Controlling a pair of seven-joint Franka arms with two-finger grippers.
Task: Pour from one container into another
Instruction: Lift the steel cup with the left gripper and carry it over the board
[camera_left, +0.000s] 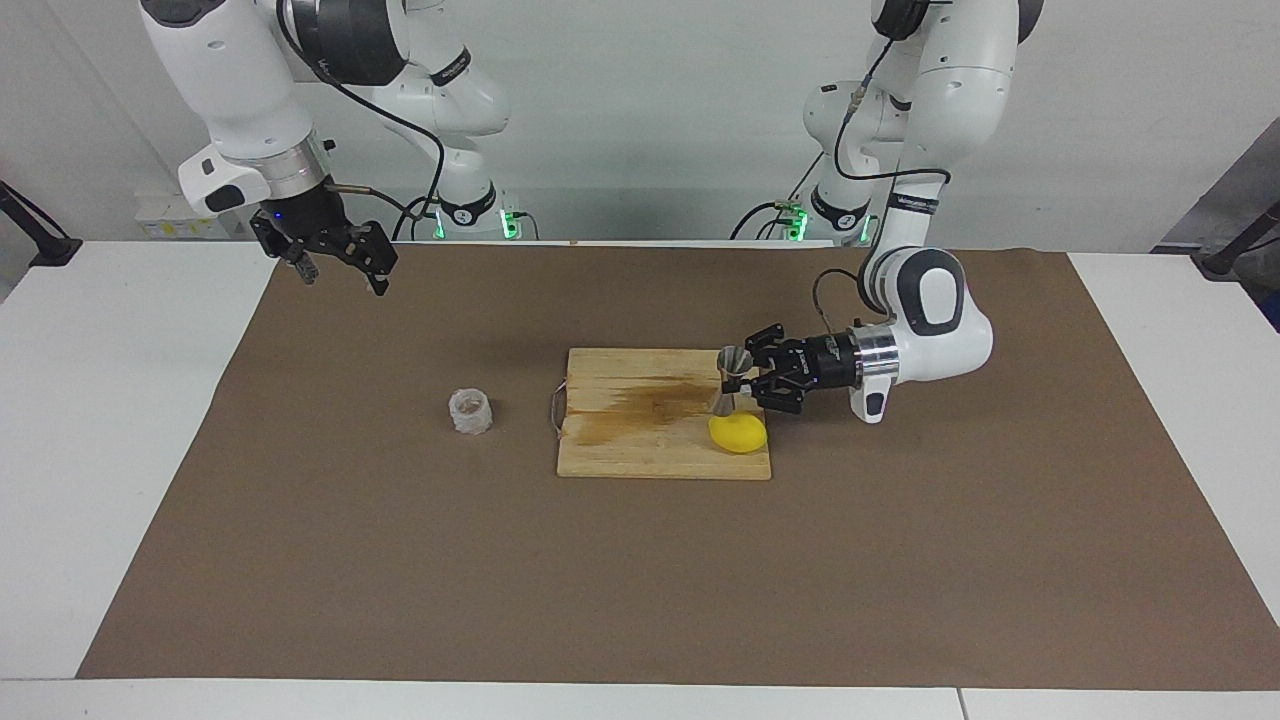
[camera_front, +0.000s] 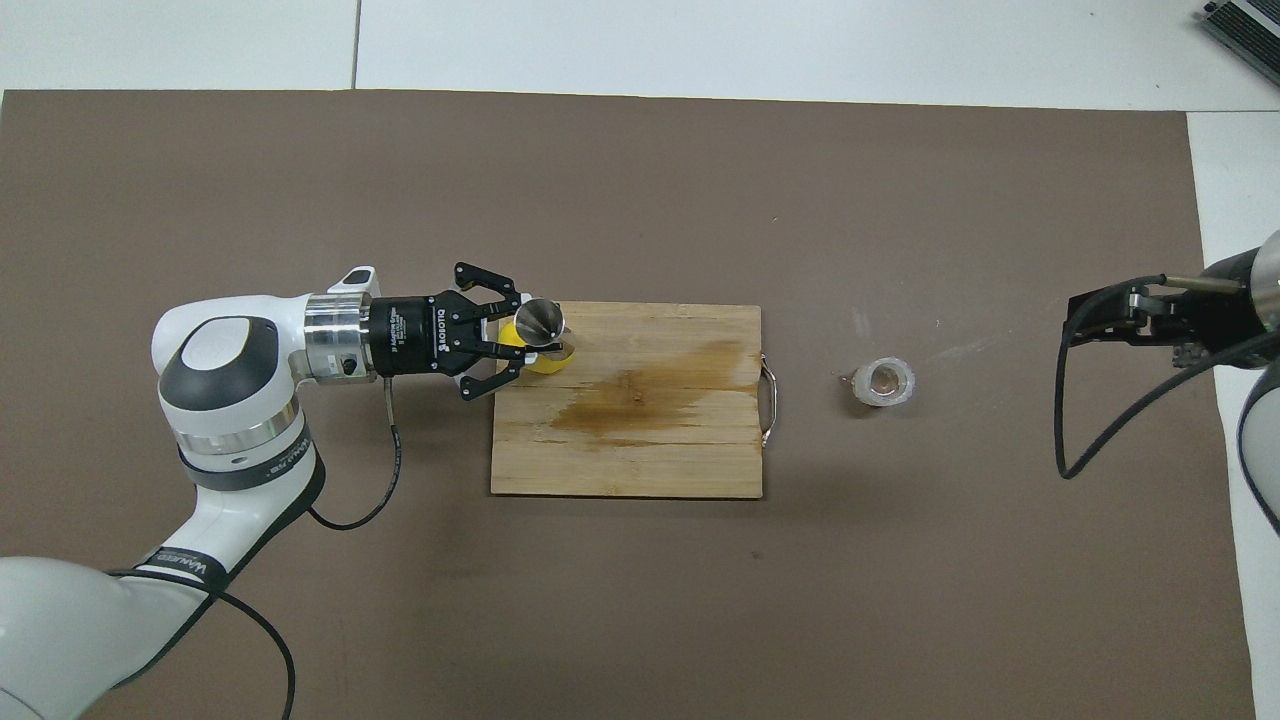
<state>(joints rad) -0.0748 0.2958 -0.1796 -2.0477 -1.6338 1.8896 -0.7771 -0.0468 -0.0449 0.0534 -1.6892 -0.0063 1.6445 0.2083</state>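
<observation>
Small grey metal hourglass jigger (camera_left: 734, 378), pinched at the waist by left gripper (camera_left: 748, 380), upright over wooden cutting board (camera_left: 640, 455), mid-frame. Translucent crinkled whitish cup (camera_left: 470, 411) on brown mat centre-left, seemingly nearer right gripper (camera_left: 335, 262), upper left, fingers spread, waiting.

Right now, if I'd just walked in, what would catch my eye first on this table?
Probably the left gripper holding a small metal jigger in the air over the wooden cutting board, just above a bright yellow lemon. Toward the right arm's end, a crinkled translucent cup sits alone on the brown mat, while the right gripper waits, open, in the air.
</observation>
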